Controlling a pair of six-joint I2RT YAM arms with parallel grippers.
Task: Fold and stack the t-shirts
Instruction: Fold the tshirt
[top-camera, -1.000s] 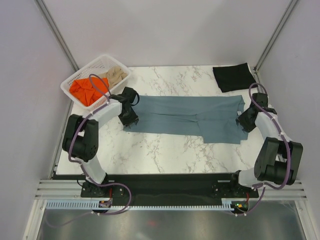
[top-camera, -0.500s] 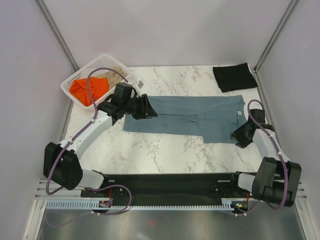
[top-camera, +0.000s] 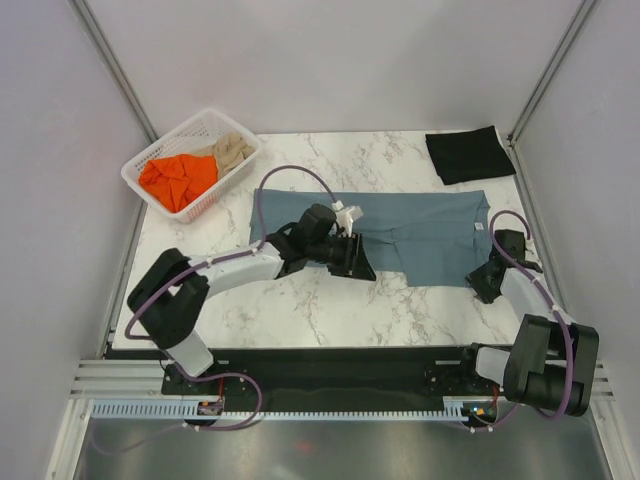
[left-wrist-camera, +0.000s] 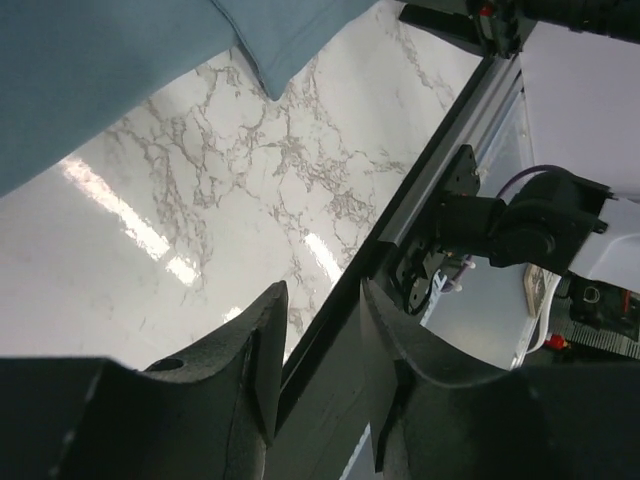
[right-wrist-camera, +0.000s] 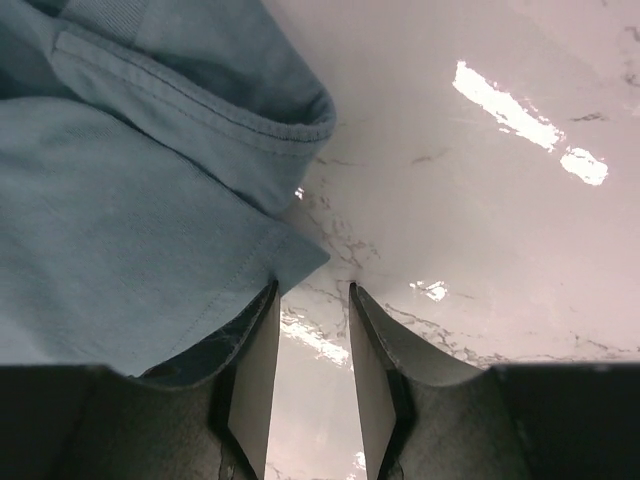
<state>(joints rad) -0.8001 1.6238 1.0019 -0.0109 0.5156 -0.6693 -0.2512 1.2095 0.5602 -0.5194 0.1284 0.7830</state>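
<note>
The slate blue-grey t-shirt (top-camera: 420, 225) lies spread flat across the middle of the table, its small white label (top-camera: 478, 228) at the right end. My left gripper (top-camera: 362, 265) reaches over the shirt's near edge, open and holding nothing (left-wrist-camera: 318, 300); the shirt (left-wrist-camera: 100, 80) lies above and to the left of its fingers. My right gripper (top-camera: 484, 286) sits low at the shirt's near right corner. It is open (right-wrist-camera: 312, 290), with the hemmed corner (right-wrist-camera: 290, 255) just off its left fingertip and only bare marble between the jaws. A folded black t-shirt (top-camera: 468, 153) lies at the back right.
A white lattice basket (top-camera: 240, 170) at the back left holds an orange shirt (top-camera: 178, 180) and a beige one (top-camera: 232, 148). The table's near edge with its black rail (left-wrist-camera: 420, 190) runs just below the left gripper.
My left arm has swung from the shirt's left end across to its near middle edge. The right gripper has dropped toward the near right corner and narrowed a little.
</note>
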